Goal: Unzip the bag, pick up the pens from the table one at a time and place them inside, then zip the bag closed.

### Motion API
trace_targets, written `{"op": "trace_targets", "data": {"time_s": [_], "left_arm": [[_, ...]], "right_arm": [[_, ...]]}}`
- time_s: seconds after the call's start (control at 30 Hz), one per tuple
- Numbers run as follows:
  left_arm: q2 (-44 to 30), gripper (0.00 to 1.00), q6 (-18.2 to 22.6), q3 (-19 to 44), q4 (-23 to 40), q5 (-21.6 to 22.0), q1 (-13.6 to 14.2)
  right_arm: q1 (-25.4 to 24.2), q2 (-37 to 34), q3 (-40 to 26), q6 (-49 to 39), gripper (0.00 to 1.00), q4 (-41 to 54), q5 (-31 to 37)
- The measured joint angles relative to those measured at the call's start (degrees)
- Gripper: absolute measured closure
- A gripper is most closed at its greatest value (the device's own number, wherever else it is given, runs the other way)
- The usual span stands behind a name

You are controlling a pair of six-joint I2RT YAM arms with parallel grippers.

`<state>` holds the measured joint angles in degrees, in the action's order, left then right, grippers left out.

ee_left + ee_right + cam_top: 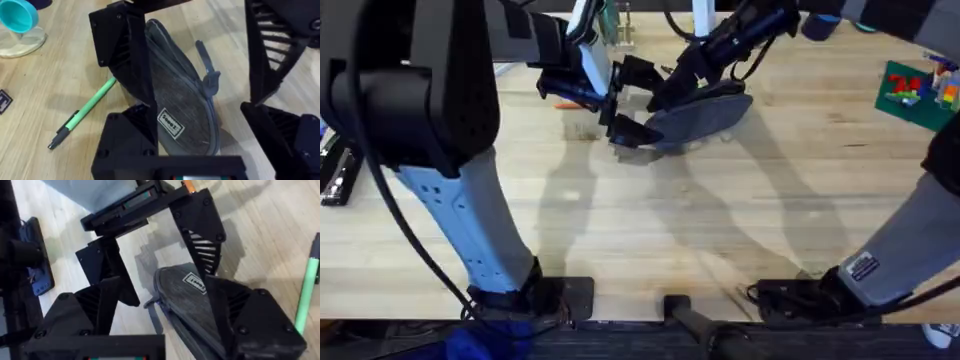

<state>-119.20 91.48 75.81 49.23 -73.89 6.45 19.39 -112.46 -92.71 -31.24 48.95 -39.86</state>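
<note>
Both black two-finger grippers, left (620, 128) and right (665, 98), stand open astride the oblong grey-blue fabric bag (705, 115) near the light wooden table's (650, 220) far edge, gripping nothing. Unzipping seems underway: next, leave the bag, right hand to the green pen. Slim green pen (87, 111) lies beside the bag.

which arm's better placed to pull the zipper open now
Left, probably. The zipper pull lies between the fingers of the open left claw. The right claw straddles the bag, better suited to steadying it.

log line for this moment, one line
step: unzip | both hands at bag | zipper pull free | green pen on table | nothing bagged
</note>
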Motion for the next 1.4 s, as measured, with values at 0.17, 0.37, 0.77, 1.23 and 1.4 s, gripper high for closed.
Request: {"op": "trace_targets", "data": {"time_s": [0.17, 0.37, 0.77, 1.23, 1.4], "left_arm": [[0.0, 0.008, -1.19, 0.0, 0.0, -0.04, -0.61], [0.0, 0.006, -6.07, 0.94, 0.55, -0.03, -3.13], [0.0, 0.006, -10.71, 8.05, 10.1, 3.34, -3.93], [4.01, 0.004, -12.25, 11.41, 17.7, 7.99, -6.24], [12.34, 0.004, -17.6, 11.53, 17.8, 12.03, -6.72]], "right_arm": [[-0.02, 0.0, 0.0, 0.02, 0.006, 0.08, 0.02], [-0.04, 0.0, 0.0, -0.01, 0.006, 0.22, 0.02], [-0.12, 3.93, 0.11, -0.02, 0.008, 1.89, 2.35], [-0.19, 16.66, 0.13, 6.4, 0.006, 6.66, 9.74], [-0.19, 20.14, 0.13, 10.27, 0.006, 8.9, 12.73]]}}
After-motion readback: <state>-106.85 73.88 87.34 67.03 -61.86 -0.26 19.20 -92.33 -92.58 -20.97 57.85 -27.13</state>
